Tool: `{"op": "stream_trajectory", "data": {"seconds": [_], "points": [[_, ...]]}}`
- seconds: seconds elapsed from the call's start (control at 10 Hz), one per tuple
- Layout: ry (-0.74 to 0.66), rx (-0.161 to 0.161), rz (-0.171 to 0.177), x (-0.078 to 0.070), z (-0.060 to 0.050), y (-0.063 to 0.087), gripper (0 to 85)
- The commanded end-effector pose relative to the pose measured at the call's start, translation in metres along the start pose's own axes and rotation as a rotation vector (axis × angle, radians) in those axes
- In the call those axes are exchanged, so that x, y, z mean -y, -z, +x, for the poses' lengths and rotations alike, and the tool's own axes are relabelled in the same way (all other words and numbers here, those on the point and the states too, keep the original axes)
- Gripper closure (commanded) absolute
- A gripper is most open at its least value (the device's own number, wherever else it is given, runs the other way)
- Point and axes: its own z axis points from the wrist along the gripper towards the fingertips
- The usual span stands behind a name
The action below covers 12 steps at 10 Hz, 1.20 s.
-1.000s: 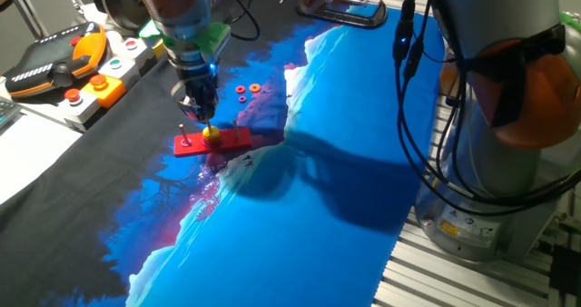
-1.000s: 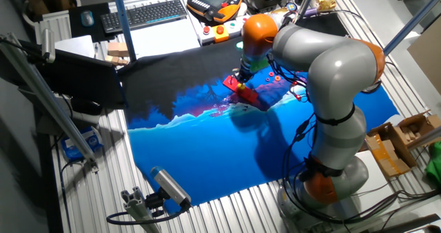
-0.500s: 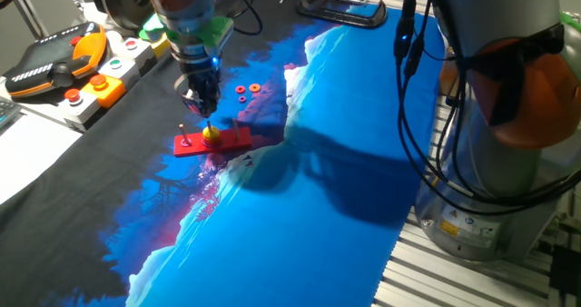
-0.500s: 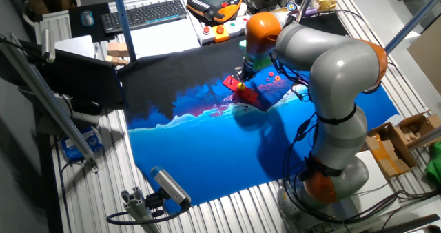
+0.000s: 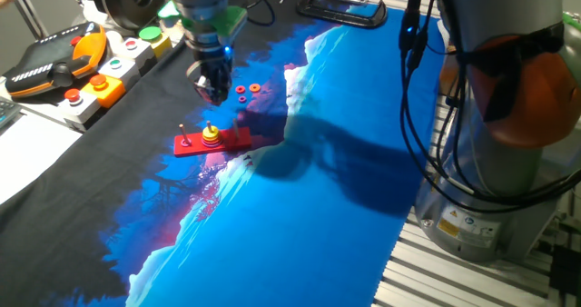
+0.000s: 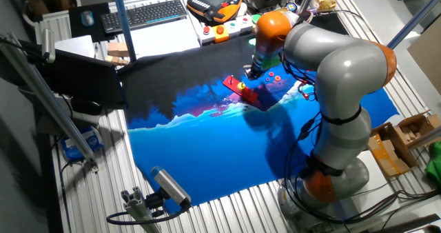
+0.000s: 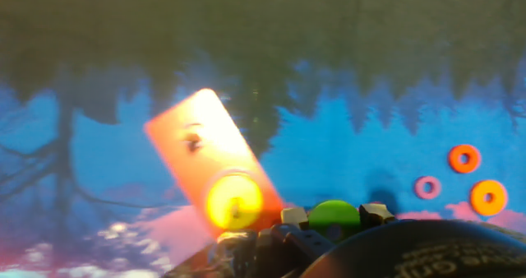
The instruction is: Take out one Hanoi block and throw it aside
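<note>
Pincer (image 7: 333, 215) closed on the green ring (image 7: 333, 215), bottom center of hand view. It hangs above the red base (image 5: 213, 142), upper left in one fixed view.

One fixed view sits low and close, looking across the surface (image 5: 300, 207) beside the arm's base. The other looks down from high and far. The hand view faces downward, close. All share the red base (image 5: 214, 142).
</note>
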Motion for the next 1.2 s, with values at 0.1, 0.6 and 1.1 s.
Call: {"op": "stream_trajectory", "data": {"seconds": [0.1, 0.6, 1.1], "points": [[0.007, -0.017, 0.010, 0.008, -0.001, -0.008, 84.3], [0.015, -0.014, -0.008, 0.019, -0.019, -0.043, 84.3], [-0.025, -0.010, -0.061, 0.012, -0.040, -0.073, 84.3]]}}
